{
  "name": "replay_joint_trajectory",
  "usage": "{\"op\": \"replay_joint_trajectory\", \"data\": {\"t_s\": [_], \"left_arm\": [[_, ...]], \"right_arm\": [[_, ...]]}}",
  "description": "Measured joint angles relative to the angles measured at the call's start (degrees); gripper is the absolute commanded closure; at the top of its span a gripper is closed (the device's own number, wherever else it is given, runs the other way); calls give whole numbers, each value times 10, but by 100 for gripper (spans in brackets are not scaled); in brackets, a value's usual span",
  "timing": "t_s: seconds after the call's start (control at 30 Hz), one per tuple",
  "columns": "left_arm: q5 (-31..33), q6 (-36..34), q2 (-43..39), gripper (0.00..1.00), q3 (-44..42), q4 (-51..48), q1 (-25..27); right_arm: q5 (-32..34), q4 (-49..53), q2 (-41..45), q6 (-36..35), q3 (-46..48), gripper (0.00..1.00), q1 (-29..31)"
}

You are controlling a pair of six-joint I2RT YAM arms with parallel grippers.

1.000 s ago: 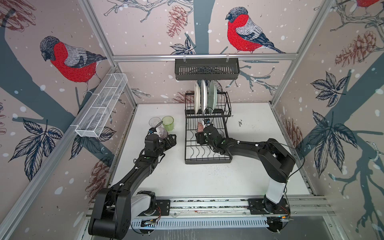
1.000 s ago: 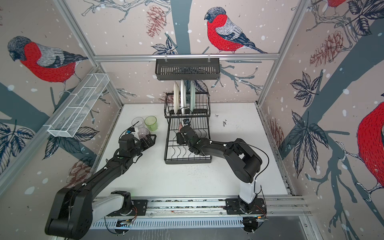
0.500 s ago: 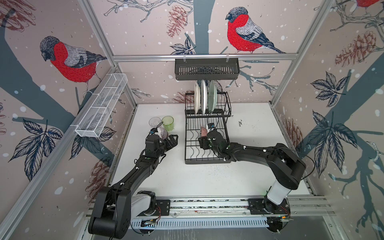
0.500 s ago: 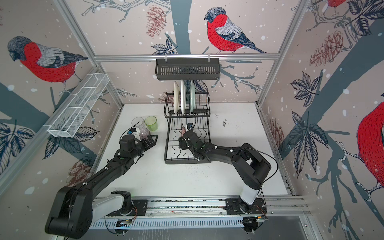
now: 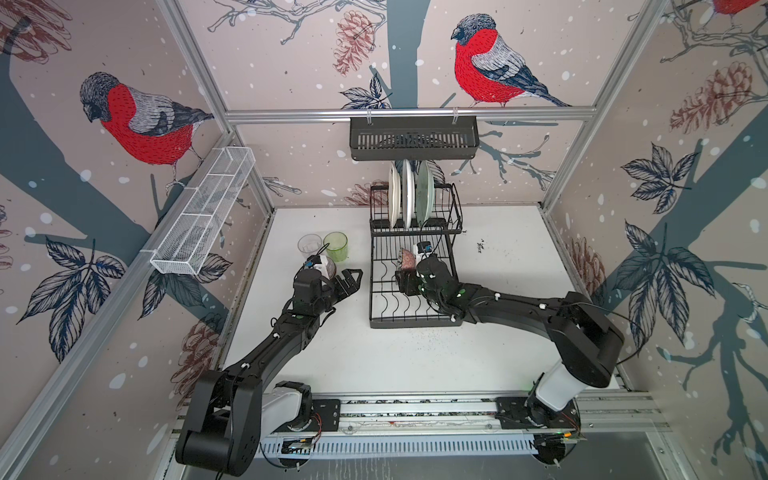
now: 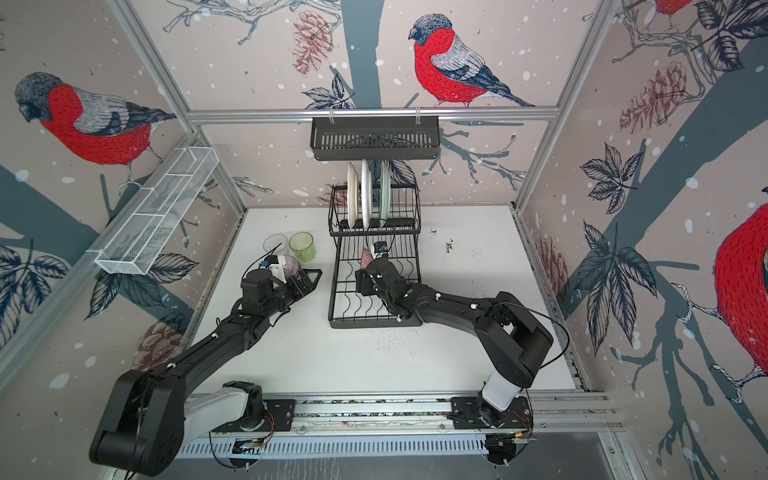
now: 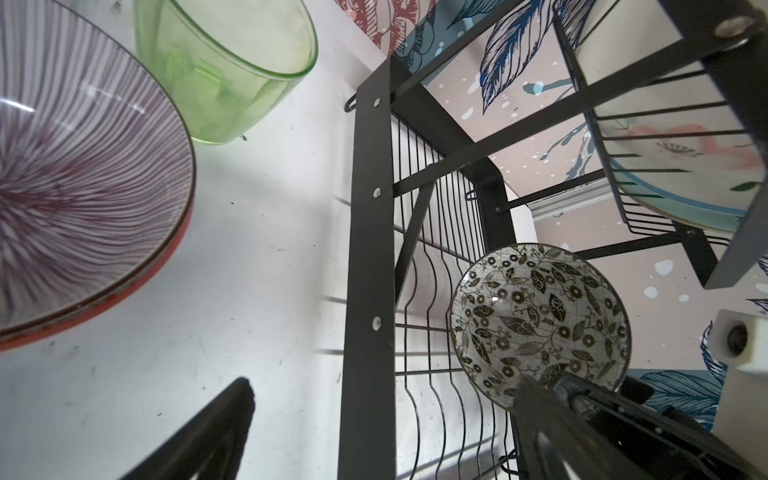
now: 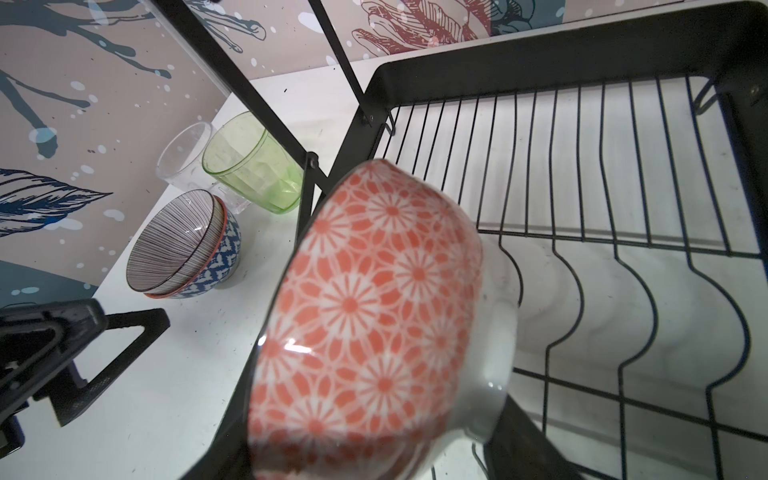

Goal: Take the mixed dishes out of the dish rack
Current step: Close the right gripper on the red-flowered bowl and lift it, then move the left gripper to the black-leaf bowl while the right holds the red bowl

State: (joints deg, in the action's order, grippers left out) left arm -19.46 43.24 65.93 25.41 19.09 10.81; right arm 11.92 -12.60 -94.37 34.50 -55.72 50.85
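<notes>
White worktop (image 5: 498,353) in both top views: the right tool (image 5: 409,272) pinches the orange bowl (image 5: 407,259) low in the dish rack (image 5: 415,325), with three plates (image 5: 409,195) above, and the left tool (image 5: 347,281) gapes empty. Left wrist view: rack uprights fence the bowl. Right wrist view: the next move likely lifts it out toward the stacked bowls (image 8: 187,245), avoiding the green glass (image 8: 253,174) and the rack's bars.

The rack (image 5: 413,323) is black, with a cream plate (image 5: 393,195), white plate (image 5: 409,195) and pale green plate (image 5: 424,193), an orange-flowered bowl (image 8: 374,316) black-leafed inside, and, left, a purple-striped bowl (image 8: 174,241), blue-patterned bowl (image 8: 227,257) and green glass (image 8: 253,174).
</notes>
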Motion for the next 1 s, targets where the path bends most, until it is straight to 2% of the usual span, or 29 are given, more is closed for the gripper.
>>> {"op": "replay_joint_trajectory", "data": {"t_s": [0.7,1.0], "left_arm": [[-10,19,7,2,5,34,80],[-4,31,28,3,15,51,90]], "right_arm": [[2,-5,55,-2,8,46,47],[2,-28,73,-7,13,46,61]]}}
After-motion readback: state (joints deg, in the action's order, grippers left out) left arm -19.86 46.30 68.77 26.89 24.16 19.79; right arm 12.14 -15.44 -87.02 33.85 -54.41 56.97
